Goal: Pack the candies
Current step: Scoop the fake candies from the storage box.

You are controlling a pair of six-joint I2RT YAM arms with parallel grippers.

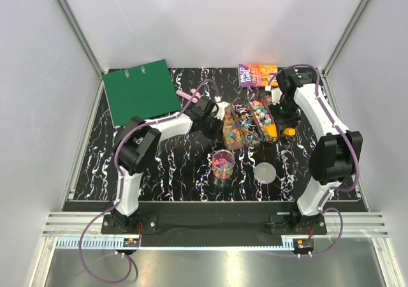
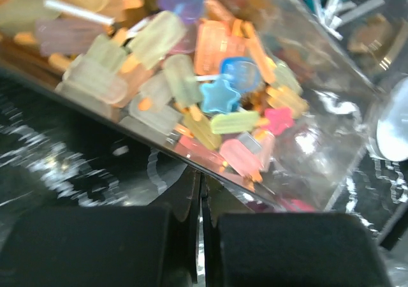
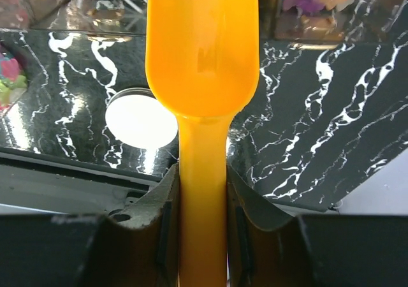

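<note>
Right end effector (image 3: 202,201) around yellow scoop (image 3: 202,57)

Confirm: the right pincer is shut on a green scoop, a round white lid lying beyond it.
The scoop is yellow, not green, as the right wrist view shows. The right pincer is shut on it, the round white lid lying beyond.

My scoop (image 3: 203,44) was orange-yellow. The table (image 3: 331,127) was black, veined white. The candies (image 2: 220,95) were pastel pink, green, blue.
</note>
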